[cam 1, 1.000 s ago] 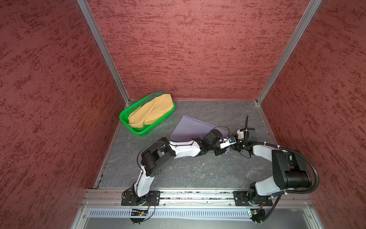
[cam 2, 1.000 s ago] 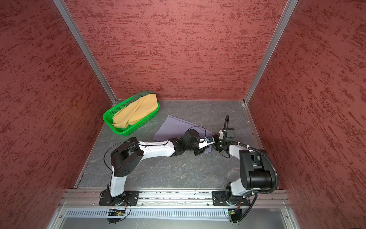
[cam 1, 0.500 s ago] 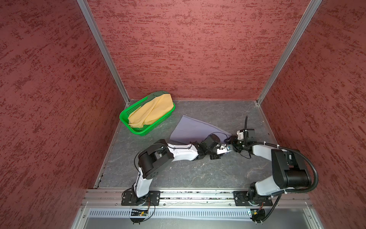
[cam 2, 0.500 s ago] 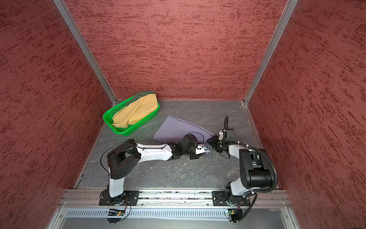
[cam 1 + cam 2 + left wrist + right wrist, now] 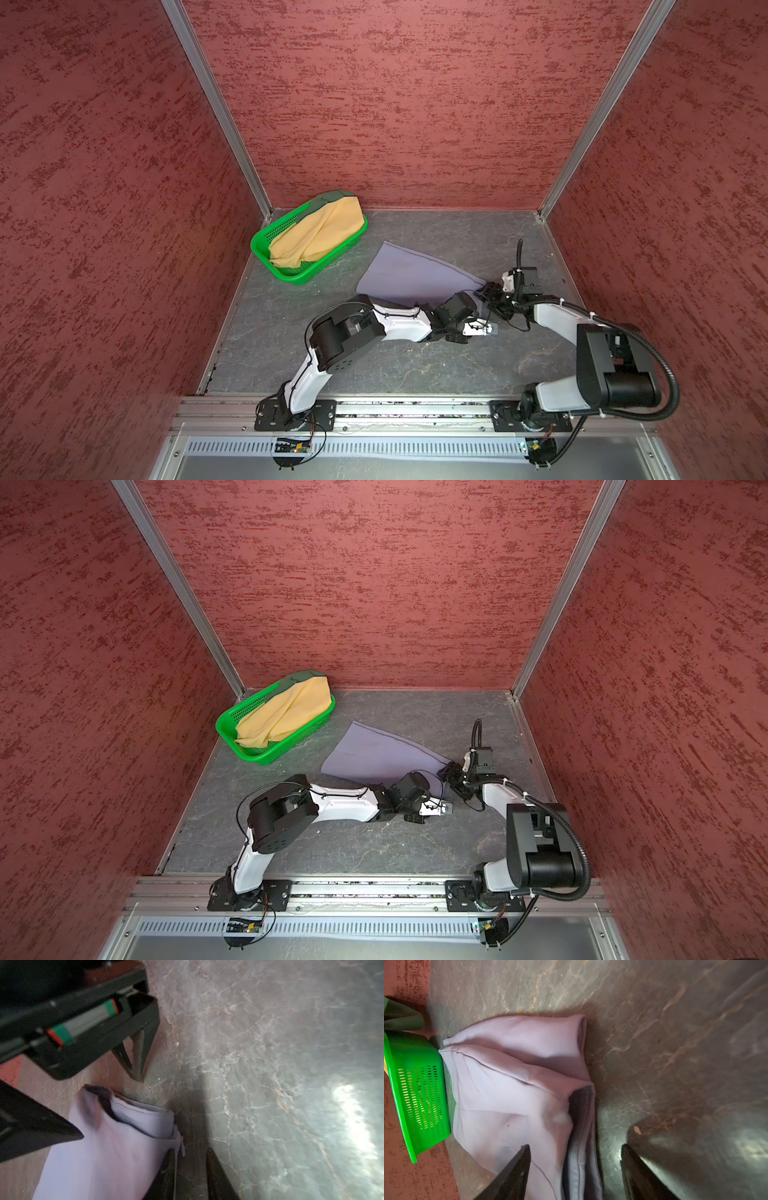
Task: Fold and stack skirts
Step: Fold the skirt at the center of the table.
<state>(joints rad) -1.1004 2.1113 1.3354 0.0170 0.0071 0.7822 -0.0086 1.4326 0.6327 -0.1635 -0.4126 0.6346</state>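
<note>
Lavender skirt (image 5: 415,274) spread on bench (image 5: 374,365), centre-right in a top view. Right tool (image 5: 575,1145) wide open astride folded edge; left tool (image 5: 190,1150) narrowly open beside corner. Risk: tools crowded, may clash; single-layer pinch spoils fold.

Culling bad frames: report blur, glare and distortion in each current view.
Left wrist view: lavender skirt smeared by motion blur, white glare on the tabletop. Right wrist view: skirt sharper, green basket crisp. Both top views: sharp, evenly lit, corner posts splay outward.
</note>
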